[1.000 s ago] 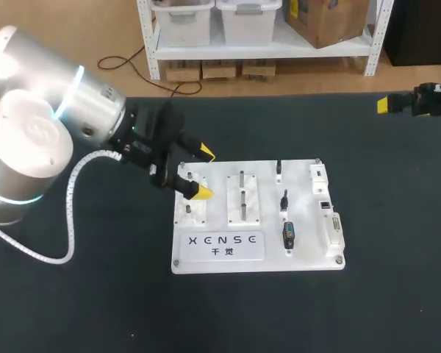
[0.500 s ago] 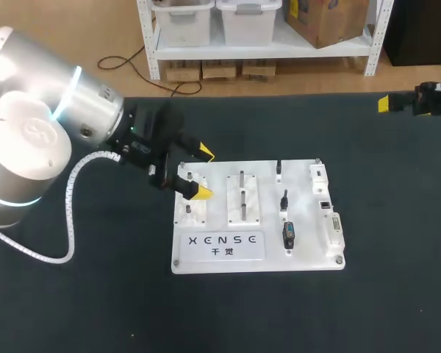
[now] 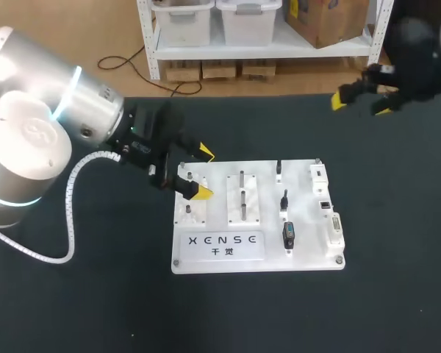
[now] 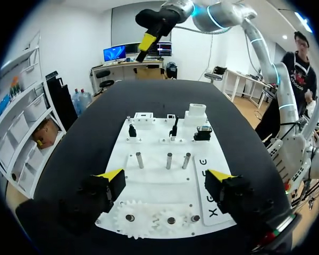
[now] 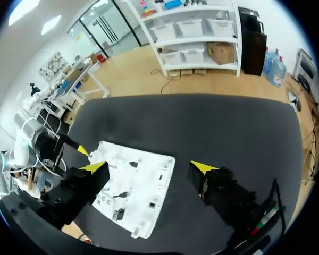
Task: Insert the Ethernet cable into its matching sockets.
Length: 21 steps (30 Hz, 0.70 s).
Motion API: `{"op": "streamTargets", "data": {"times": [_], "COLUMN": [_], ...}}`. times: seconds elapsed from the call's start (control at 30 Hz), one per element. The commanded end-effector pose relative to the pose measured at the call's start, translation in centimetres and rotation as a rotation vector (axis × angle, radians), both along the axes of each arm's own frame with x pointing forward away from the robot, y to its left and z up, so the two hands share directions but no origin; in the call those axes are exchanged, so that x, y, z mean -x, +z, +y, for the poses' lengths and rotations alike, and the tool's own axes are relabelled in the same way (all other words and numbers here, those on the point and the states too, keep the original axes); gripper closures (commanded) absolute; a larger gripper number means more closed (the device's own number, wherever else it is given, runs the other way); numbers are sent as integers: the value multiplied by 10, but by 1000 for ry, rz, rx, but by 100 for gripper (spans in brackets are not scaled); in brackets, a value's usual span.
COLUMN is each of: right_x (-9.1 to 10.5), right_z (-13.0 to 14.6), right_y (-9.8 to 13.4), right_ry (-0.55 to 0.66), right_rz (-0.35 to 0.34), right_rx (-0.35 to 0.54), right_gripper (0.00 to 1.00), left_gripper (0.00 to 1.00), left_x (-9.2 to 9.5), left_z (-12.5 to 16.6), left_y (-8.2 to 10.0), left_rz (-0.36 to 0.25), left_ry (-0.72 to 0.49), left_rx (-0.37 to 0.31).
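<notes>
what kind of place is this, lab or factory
Probably a robotics test bench: a white practice board with pegs and gears on a dark table, the left end effector over it, the right end effector farther off.

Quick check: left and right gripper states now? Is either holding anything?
Left gripper: open, holding nothing, over the left end of the white board.
Right gripper: open, holding nothing, away from the board.

White socket board [image 3: 206, 259] flat on the dark desk [image 3: 95, 309].
Small black plugs [image 3: 288, 234] stand on its right half, white sockets [image 3: 334, 226] alongside.
</notes>
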State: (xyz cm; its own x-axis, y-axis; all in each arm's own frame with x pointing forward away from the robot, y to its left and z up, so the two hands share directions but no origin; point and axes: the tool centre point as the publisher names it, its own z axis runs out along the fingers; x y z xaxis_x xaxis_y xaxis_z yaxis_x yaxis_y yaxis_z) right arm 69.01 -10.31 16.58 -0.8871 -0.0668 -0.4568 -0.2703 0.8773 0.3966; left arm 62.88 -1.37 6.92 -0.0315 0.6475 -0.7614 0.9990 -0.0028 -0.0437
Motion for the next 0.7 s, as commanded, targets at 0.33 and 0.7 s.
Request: {"op": "streamTargets", "data": {"times": [0.33, 0.7], "right_x": [32, 41], "right_z": [42, 91], "right_y": [6, -38], "right_ry": [-231, -267], "right_rz": [80, 178], "right_rx": [393, 458], "right_gripper": [0, 0], "left_gripper": [0, 0], "left_x": [1, 1], "left_z": [1, 1], "left_y": [0, 0], "left_rz": [-2, -2], "left_ry": [1, 1], "left_rx": [2, 2]}}
